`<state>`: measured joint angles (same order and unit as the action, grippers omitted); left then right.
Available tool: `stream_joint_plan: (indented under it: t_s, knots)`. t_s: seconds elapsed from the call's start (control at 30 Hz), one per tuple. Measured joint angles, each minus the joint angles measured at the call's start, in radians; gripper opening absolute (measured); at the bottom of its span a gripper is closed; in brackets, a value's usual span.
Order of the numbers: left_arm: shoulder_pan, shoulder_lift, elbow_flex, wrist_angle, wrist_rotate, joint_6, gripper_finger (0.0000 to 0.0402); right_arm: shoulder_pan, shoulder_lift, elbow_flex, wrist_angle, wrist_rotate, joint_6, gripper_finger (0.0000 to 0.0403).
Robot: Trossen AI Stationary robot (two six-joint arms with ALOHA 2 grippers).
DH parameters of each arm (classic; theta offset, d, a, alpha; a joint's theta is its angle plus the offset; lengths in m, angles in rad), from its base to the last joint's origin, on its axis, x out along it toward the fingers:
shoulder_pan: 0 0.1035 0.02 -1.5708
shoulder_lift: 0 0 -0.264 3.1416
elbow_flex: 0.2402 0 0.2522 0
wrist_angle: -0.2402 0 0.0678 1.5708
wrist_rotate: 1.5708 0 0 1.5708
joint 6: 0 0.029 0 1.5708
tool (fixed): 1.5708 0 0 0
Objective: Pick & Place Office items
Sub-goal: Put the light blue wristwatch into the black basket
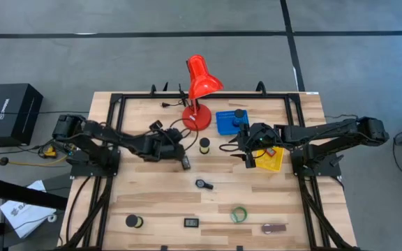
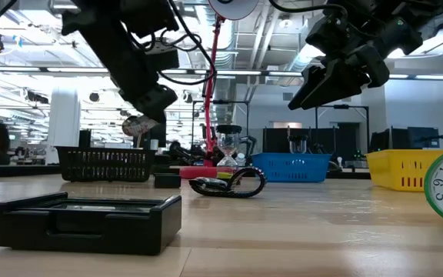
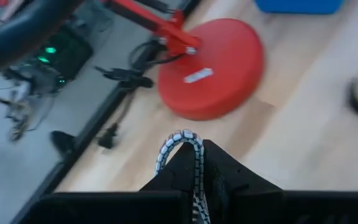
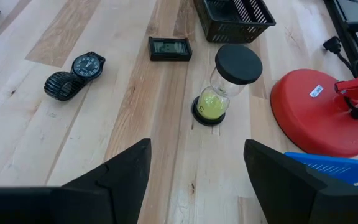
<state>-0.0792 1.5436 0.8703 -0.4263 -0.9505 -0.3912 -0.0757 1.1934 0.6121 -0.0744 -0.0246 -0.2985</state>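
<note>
My left gripper (image 1: 174,139) (image 3: 194,171) hangs over the table left of the red lamp's base (image 3: 213,65), shut on a white-and-black braided cord (image 3: 182,146). My right gripper (image 1: 246,150) (image 4: 197,180) stands open above the table beside the yellow tray (image 1: 276,164), with nothing between its fingers. On the wood ahead of it stand an hourglass with yellow sand (image 4: 224,84) and a small black digital clock (image 4: 169,48); a black wristwatch (image 4: 76,73) lies beside them. Near the front edge lie a second hourglass (image 1: 132,221), a green-rimmed clock (image 1: 239,214) and a maroon oblong (image 1: 274,228). My left gripper pinches the braided cord between its two shut fingers. A narrow bend of the cord (image 3: 180,140) sticks out past the fingertips. The fingers hide the rest of it. The bend is clear of the table.
The tall red lamp (image 1: 199,80) stands at the far middle, with the blue tray (image 1: 227,124) to its right. A black basket (image 4: 235,15) sits under my left arm. Another black digital clock (image 1: 191,223) lies at the front. Bare wood lies between the front items and the arms.
</note>
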Motion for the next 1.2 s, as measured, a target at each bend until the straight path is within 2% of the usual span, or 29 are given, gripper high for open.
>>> stream_joint_plan:
  t_s: [0.13, 0.3, 0.4, 0.9, 1.0, 1.2]
  knots:
    - [0.044, 0.000, 0.000, -0.002, -0.016, -0.006, 0.0009, 0.000, 0.000, 0.000, 0.000, 0.000, 0.001, 0.0249]
    - [0.096, -0.001, -0.017, -0.002, 0.063, -0.008, 0.0013, 0.000, 0.000, 0.000, -0.001, 0.000, 0.003, 0.0249]
    - [0.115, -0.001, -0.046, -0.005, 0.068, -0.009, 0.0013, 0.000, 0.000, 0.000, -0.001, 0.000, 0.015, 0.0249]
    - [0.111, -0.001, -0.101, -0.003, 0.085, -0.117, 0.0014, 0.000, 0.000, 0.000, -0.003, 0.000, 0.037, 0.0249]
    - [0.104, -0.017, -0.097, 0.000, 0.135, -0.119, 0.0013, 0.000, 0.002, 0.000, -0.002, 0.000, 0.037, 0.0249]
    - [0.108, -0.047, -0.108, -0.005, 0.363, -0.157, 0.0020, 0.000, 0.006, -0.001, -0.008, 0.000, 0.037, 0.0249]
